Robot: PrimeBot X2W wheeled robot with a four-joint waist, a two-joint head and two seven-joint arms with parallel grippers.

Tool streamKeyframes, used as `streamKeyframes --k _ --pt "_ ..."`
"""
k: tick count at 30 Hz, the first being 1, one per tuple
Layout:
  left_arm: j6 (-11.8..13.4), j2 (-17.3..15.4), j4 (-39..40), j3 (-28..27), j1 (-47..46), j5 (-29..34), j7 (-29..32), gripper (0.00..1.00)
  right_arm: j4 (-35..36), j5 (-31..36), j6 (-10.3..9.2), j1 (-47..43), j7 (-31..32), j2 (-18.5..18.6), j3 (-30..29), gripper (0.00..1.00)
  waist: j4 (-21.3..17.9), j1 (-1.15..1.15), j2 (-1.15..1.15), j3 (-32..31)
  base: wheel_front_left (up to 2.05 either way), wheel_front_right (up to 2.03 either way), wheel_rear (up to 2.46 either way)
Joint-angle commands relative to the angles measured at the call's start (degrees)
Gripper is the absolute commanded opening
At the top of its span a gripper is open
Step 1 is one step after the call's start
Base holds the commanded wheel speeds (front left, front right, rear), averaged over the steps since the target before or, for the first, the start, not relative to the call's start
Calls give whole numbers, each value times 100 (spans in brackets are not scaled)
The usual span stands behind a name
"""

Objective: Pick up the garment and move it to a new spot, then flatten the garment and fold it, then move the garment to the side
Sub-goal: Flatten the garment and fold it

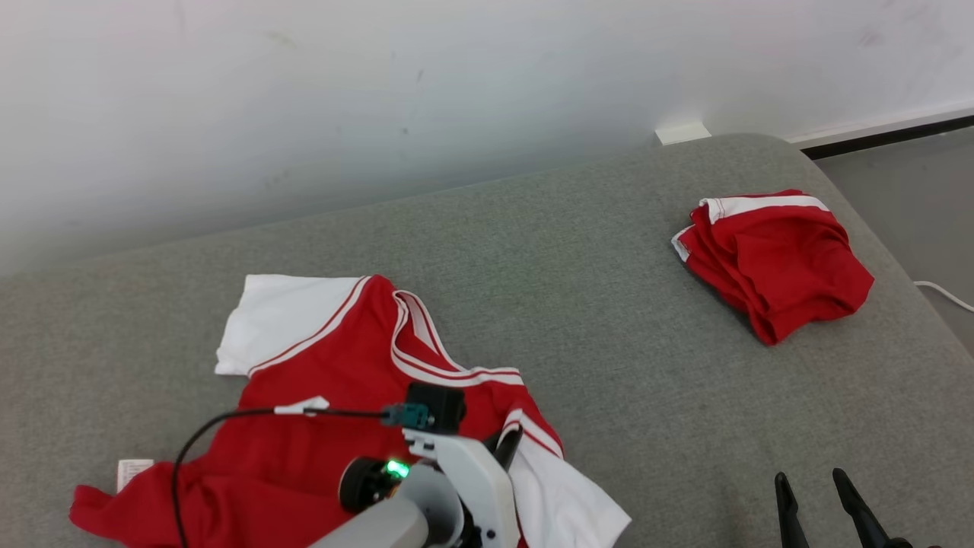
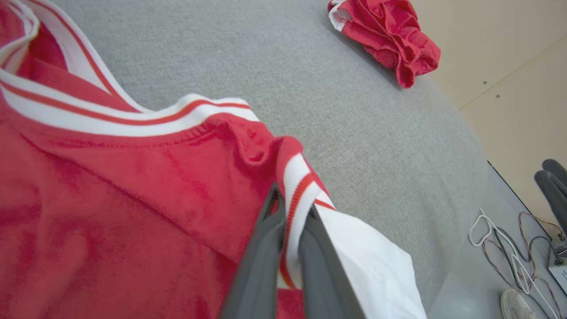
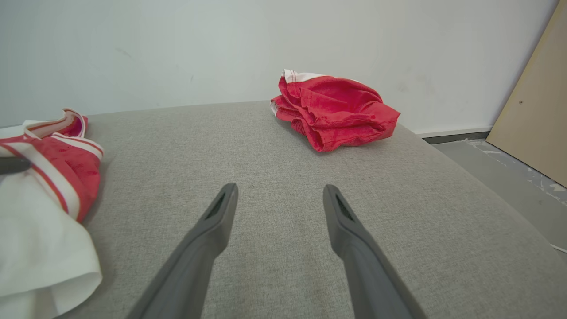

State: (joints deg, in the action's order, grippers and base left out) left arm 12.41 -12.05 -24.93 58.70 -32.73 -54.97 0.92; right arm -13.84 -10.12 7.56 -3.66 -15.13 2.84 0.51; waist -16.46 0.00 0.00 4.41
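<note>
A red garment [image 1: 319,457] with white sleeves and red-and-white striped trim is seen spread out, partly rumpled, on the near left part of a grey fabric-covered surface [image 1: 578,304]. One white sleeve is laid toward the far left, and the other is draped toward the near edge. The left gripper [image 2: 290,210] is clamped on the garment. In the left wrist view its two dark fingers are pressed together on the striped band where the red body meets the nearer white sleeve, and the band is pinched into a small raised ridge between them. In the head view this gripper is found low on the garment's right shoulder, below the neckline. The right gripper [image 1: 809,478] is held at the near right with its fingers spread apart and nothing between them, above bare grey fabric and well apart from the garment. A folded red bundle [image 1: 776,259] with a white edge is placed at the far right of the surface, near its rim. A pale wall [image 1: 380,91] is seen behind.
</note>
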Motion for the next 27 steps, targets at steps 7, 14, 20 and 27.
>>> streamKeyframes --k 7,14,20,27 --pt "-167 118 57 -39 -543 -29 169 0 -37 -67 -17 176 0 14 143 100 -256 0 0 144 0 0 0" --pt "-381 483 -650 -2 -1148 -98 510 0 -137 -179 -17 343 0 17 381 100 -683 0 0 291 0 0 0" --pt "-516 807 -1278 -456 -1260 -635 258 100 -182 -219 -17 353 0 13 426 100 -908 0 0 328 0 0 0" --pt "-656 909 -854 -853 -1025 -2467 -623 100 -219 -227 -17 354 0 15 438 100 -898 0 0 286 0 0 0"
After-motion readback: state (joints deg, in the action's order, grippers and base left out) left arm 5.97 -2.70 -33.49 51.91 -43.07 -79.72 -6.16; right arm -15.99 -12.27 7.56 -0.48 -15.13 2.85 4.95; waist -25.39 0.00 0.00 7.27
